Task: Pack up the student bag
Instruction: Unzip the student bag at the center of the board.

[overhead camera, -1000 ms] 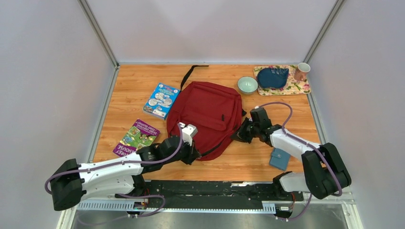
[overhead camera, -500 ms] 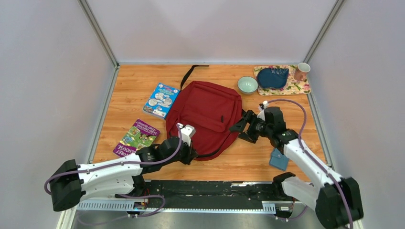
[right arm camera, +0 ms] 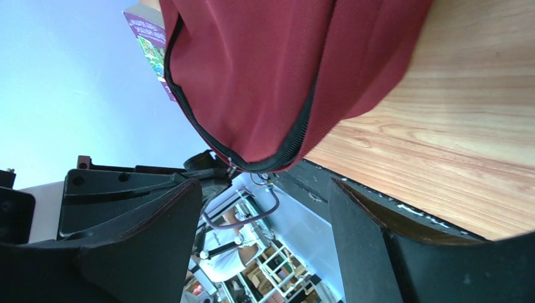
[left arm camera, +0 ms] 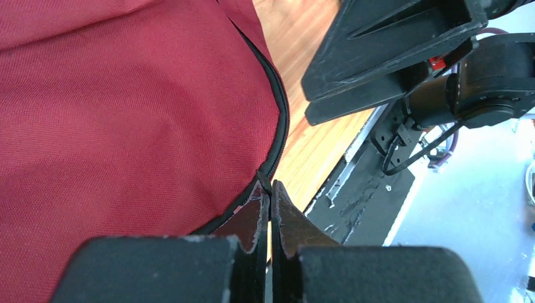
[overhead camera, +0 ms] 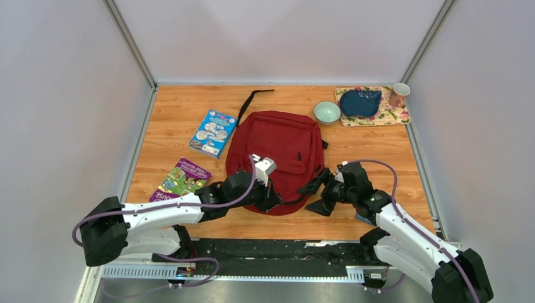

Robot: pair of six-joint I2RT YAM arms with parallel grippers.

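Observation:
The student bag (overhead camera: 277, 154), a dark red backpack with black zippers, lies flat in the middle of the table. My left gripper (overhead camera: 276, 203) is at the bag's near edge, shut on the black zipper pull (left arm camera: 267, 183) where the zipper track curves round the corner. The red fabric (left arm camera: 126, 113) fills the left half of the left wrist view. My right gripper (overhead camera: 315, 194) hangs open just off the bag's near right corner, with nothing between its fingers (right arm camera: 158, 227). In the right wrist view the bag (right arm camera: 265, 69) lies just beyond them.
A blue book (overhead camera: 213, 132) and a purple book (overhead camera: 183, 180) lie left of the bag. At the back right are a teal bowl (overhead camera: 327, 112), a floral mat (overhead camera: 394, 116) with a dark blue pouch (overhead camera: 359, 101), and a mug (overhead camera: 398, 95). A black strap (overhead camera: 247, 104) trails behind the bag.
The right gripper opened, let go of the bag's right side and rose toward the near right corner. The left gripper moved right along the near edge. The bag shifted slightly right.

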